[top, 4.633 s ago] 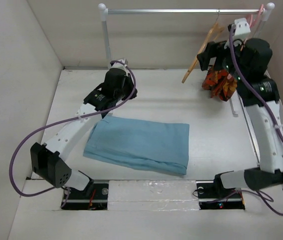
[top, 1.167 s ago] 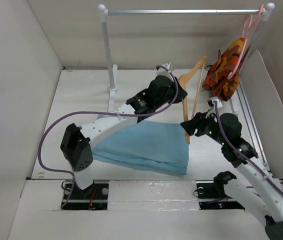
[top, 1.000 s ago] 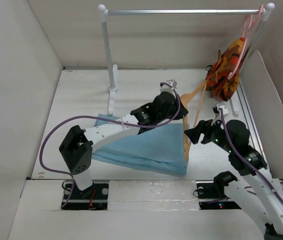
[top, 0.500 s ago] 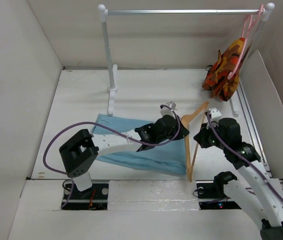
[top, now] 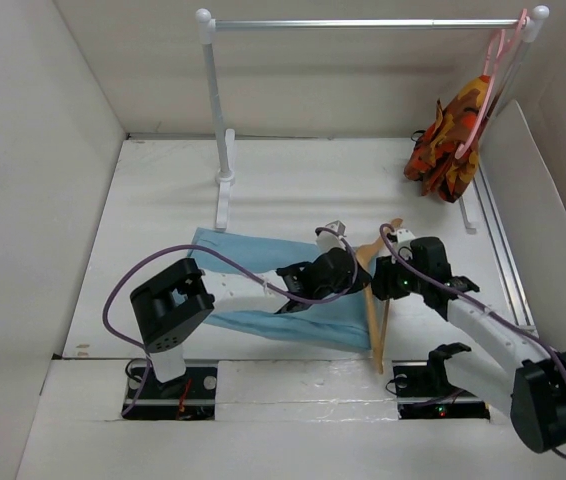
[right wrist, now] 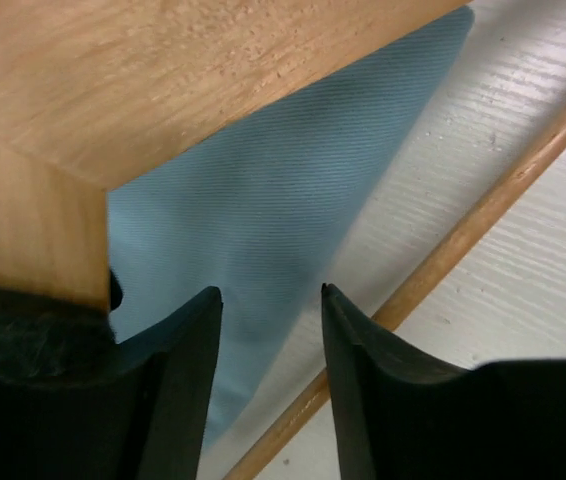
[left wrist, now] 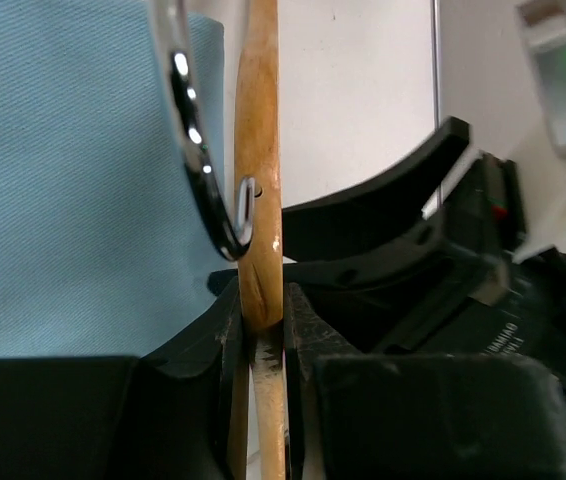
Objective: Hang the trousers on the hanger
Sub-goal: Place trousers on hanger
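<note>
The light blue trousers lie folded flat on the table, near the front. My left gripper is shut on the tan wooden hanger, which hangs at the trousers' right edge. In the left wrist view the fingers clamp the hanger's wood just below its metal hook, with the trousers to the left. My right gripper is right beside the hanger. In the right wrist view it is open and empty, with the hanger's arm above left, its bar to the right and the trousers below.
A white clothes rail spans the back on a post. At its right end a pink hanger carries an orange-red patterned garment. White walls enclose the table on the left, back and right.
My left gripper has carried the hanger down and toward the front, to the trousers' right edge. My right gripper has followed and moved in close beside it.
</note>
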Controlling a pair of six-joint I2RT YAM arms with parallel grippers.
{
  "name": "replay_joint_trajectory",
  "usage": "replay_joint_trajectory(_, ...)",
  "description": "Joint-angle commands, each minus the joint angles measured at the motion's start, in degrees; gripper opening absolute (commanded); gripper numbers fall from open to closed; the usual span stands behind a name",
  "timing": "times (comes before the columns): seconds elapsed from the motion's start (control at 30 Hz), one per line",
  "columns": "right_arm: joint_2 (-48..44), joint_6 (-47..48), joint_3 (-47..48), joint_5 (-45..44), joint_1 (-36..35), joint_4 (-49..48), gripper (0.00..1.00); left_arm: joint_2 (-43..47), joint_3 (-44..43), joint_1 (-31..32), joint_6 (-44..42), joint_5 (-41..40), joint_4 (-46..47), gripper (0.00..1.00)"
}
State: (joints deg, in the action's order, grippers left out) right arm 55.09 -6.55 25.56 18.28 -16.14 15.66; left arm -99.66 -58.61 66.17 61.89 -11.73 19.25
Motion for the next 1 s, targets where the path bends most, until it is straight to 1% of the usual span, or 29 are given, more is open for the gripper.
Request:
replay_joint_trajectory(0.0,3.6,0.7,-1.3,1.0,0.3,-9.5,0.51,-0.7,-0.4,0.7,2.0,-2.0,2.8,0.0)
replay_joint_trajectory(0.03,4.2,0.7,-1.7,0.7,0.3,-10.2,0.56,-0.8,-0.2,0.7,2.4,-2.2,2.6,0.0)
replay_joint_trajectory(0.07,4.7,0.2,-2.7,0.4,0.3,-11.3,0.57,-0.6,0.2,1.2,2.4,-2.6,2.4,0.0)
replay_joint_trajectory(0.13,5.6,-0.1,-3.5,-0.7,0.3,-11.9,0.58,-0.5,0.4,1.2,2.4,-3.6,2.0,0.0)
replay_joint_trajectory(0.27,7.7,-0.7,-5.3,1.5,0.3,-15.0,0.56,-0.9,1.0,1.2,2.9,-4.5,0.4,0.0)
replay_joint_trajectory(0.3,8.5,-1.0,-6.3,2.9,0.3,-17.2,0.44,-1.1,1.3,1.2,2.9,-5.5,0.1,0.0)
replay_joint_trajectory(0.33,8.5,-1.0,-6.3,3.6,0.3,-17.2,0.44,-1.1,1.3,1.2,2.9,-5.5,0.1,0.0)
replay_joint_trajectory(0.4,8.5,-1.5,-6.6,4.3,0.3,-17.9,0.3,-1.0,1.4,1.2,2.5,-6.5,-1.0,0.0)
replay_joint_trajectory(0.43,7.8,-1.5,-6.6,4.4,0.8,-17.6,0.1,-0.6,1.4,1.2,2.3,-6.9,-1.3,0.0)
replay_joint_trajectory(0.47,7.1,-1.2,-6.4,4.4,1.5,-16.4,0.01,-0.5,1.8,1.2,1.9,-7.3,-1.6,0.0)
replay_joint_trajectory(0.5,4.8,-1.1,-5.8,4.4,2.7,-13.8,0.0,0.2,2.0,1.2,1.0,-8.2,-2.2,0.0)
replay_joint_trajectory(0.53,3.0,-0.8,-5.4,4.4,2.7,-13.7,0.0,0.6,2.1,1.2,0.4,-8.7,-2.2,0.0)
replay_joint_trajectory(0.63,-2.1,0.3,-3.0,4.0,5.6,-9.3,0.0,1.7,2.2,1.2,-1.7,-10.3,-5.1,0.0)
replay_joint_trajectory(0.67,-4.4,1.4,-0.3,4.4,7.2,-6.4,0.0,2.0,2.9,1.2,-1.9,-10.6,-6.0,0.0)
replay_joint_trajectory(0.77,-5.1,4.2,4.1,5.9,9.4,-1.0,0.0,3.3,4.1,1.2,-3.4,-11.7,-7.3,0.0)
replay_joint_trajectory(0.83,-3.8,5.7,7.4,6.1,11.2,1.1,0.0,4.5,4.3,1.2,-4.1,-13.4,-9.0,0.0)
replay_joint_trajectory(0.87,-3.2,7.9,8.4,6.5,11.8,2.9,0.0,5.0,4.9,1.2,-4.9,-13.9,-10.2,0.0)
replay_joint_trajectory(0.97,-1.7,9.8,10.2,6.8,15.2,4.2,0.0,7.7,7.1,0.5,-5.9,-15.4,-11.9,0.0)
